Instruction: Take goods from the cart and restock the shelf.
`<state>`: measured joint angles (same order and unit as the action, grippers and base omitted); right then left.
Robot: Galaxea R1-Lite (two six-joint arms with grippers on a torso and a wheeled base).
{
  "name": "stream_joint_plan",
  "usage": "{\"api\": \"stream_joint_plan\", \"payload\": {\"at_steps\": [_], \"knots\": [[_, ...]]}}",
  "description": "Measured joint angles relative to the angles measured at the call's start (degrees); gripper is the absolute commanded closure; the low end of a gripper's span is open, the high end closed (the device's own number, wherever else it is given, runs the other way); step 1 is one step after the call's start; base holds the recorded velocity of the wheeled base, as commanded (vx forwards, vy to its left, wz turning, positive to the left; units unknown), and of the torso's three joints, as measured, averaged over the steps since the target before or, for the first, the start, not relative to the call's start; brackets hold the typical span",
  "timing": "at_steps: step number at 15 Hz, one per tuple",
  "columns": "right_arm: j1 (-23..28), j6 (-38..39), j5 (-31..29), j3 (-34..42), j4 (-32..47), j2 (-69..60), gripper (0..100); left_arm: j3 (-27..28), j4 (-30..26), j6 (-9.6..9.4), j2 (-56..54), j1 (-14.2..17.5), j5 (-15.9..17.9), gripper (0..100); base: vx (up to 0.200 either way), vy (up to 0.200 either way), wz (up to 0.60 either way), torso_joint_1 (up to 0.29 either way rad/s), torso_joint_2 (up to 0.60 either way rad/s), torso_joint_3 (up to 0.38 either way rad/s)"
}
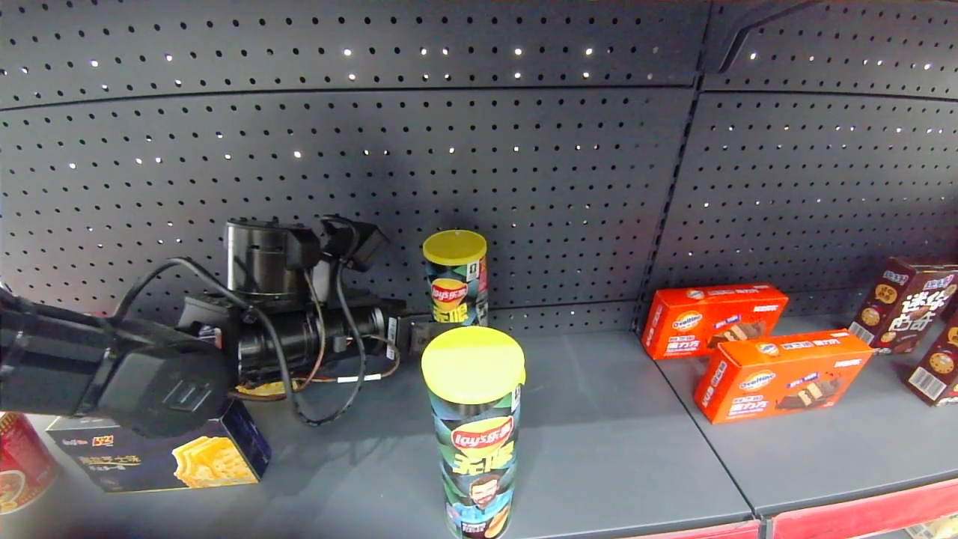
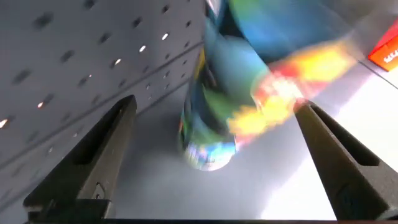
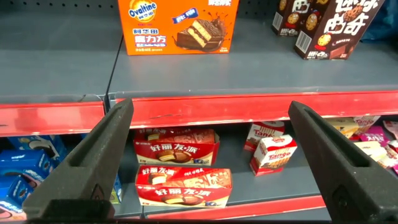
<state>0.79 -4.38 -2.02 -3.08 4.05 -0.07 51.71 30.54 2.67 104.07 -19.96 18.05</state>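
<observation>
At the left on the grey shelf (image 1: 614,419), a blue cracker box (image 1: 172,457) lies under the left arm. The left gripper (image 1: 410,335) is just beside a yellow-lidded chip can (image 1: 455,278) standing against the pegboard (image 1: 524,165), its jaws spread wide around the can. A second chip can (image 1: 475,427) stands nearer the front, orange cake boxes (image 1: 711,318) and dark cookie boxes (image 1: 902,303) lie farther right, and the right gripper (image 3: 211,107) hangs wide and empty.
</observation>
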Motion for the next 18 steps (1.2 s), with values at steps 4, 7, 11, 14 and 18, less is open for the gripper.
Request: {"api": "stream_joint_plan", "payload": {"at_steps": [4, 7, 11, 14, 18], "knots": [[0.00, 0.02, 0.00, 0.00, -0.02, 0.00, 0, -5.79, -0.07, 0.06, -8.20, 3.75, 0.20, 0, 0.000, 0.000, 0.00, 0.000, 0.00, 0.000], [0.00, 0.00, 0.00, 0.00, 0.00, 0.00, 0, -8.06, -0.33, 0.33, -13.80, 5.63, 0.26, 0, 0.000, 0.000, 0.00, 0.000, 0.00, 0.000], [0.00, 0.06, 0.02, 0.02, 0.00, 0.00, 0, -9.37, -2.44, 0.94, -23.17, 8.87, -0.11, 0, 0.000, 0.000, 0.00, 0.000, 0.00, 0.000], [0.00, -0.07, 0.02, 0.02, -0.02, 0.00, 0, -10.29, -4.79, 2.88, -31.91, 10.37, -3.23, 0, 0.000, 0.000, 0.00, 0.000, 0.00, 0.000], [0.00, -1.69, 0.20, 0.02, -0.20, 0.00, 0, -14.20, -5.39, 3.35, -45.73, 10.86, -11.17, 0, 0.000, 0.000, 0.00, 0.000, 0.00, 0.000]]}}
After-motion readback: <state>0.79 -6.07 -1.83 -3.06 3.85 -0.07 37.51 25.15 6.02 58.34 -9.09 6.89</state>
